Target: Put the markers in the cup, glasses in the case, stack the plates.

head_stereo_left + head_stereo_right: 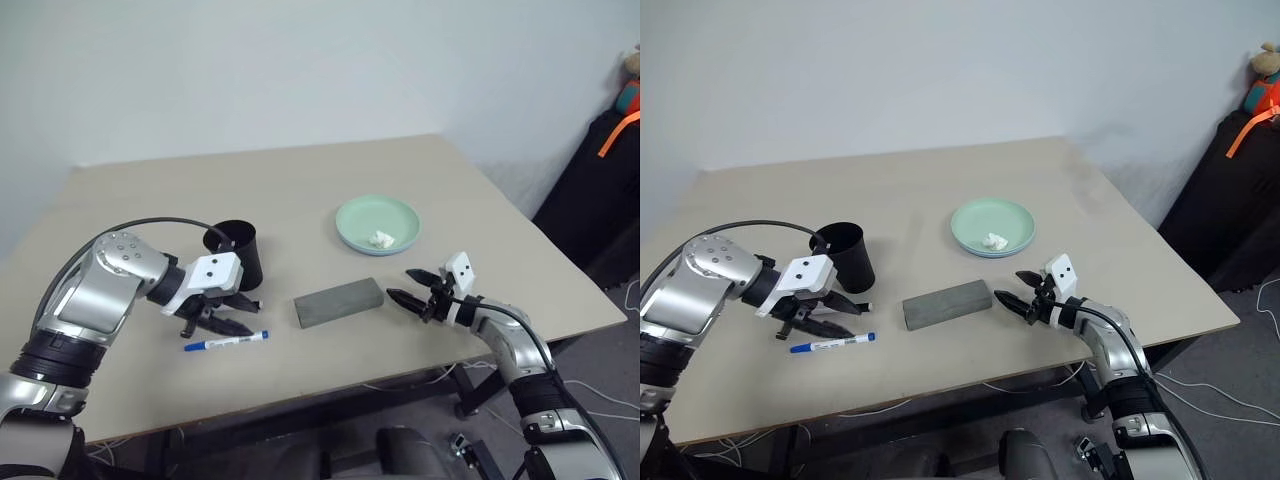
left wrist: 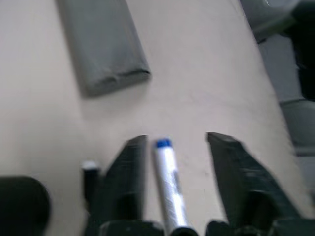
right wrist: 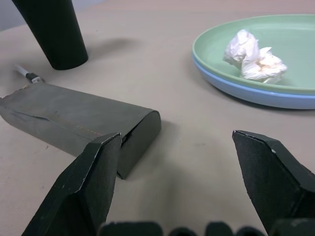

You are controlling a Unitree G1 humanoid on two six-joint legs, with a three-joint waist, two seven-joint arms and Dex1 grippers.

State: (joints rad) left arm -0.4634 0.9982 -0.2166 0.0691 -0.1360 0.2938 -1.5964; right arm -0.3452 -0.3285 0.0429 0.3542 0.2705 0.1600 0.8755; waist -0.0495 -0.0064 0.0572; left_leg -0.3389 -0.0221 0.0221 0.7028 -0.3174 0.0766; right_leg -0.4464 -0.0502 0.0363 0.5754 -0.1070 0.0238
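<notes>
The marker step was in hand: the left gripper (image 1: 228, 322), fingers spread and empty, hung over the blue-ended marker (image 1: 226, 342) lying on the table (image 1: 150, 220) just in front of the cup (image 1: 240, 255), so the next move looked to be a drop, a pinch and a short lift into the cup. A black-ended marker (image 3: 24, 73) lay by the closed case (image 1: 340, 301). The right gripper (image 1: 412, 287) waited open near the case's end, the stacked plates (image 1: 378, 222) behind it, with open tabletop all round but the front edge close to the blue pen.
</notes>
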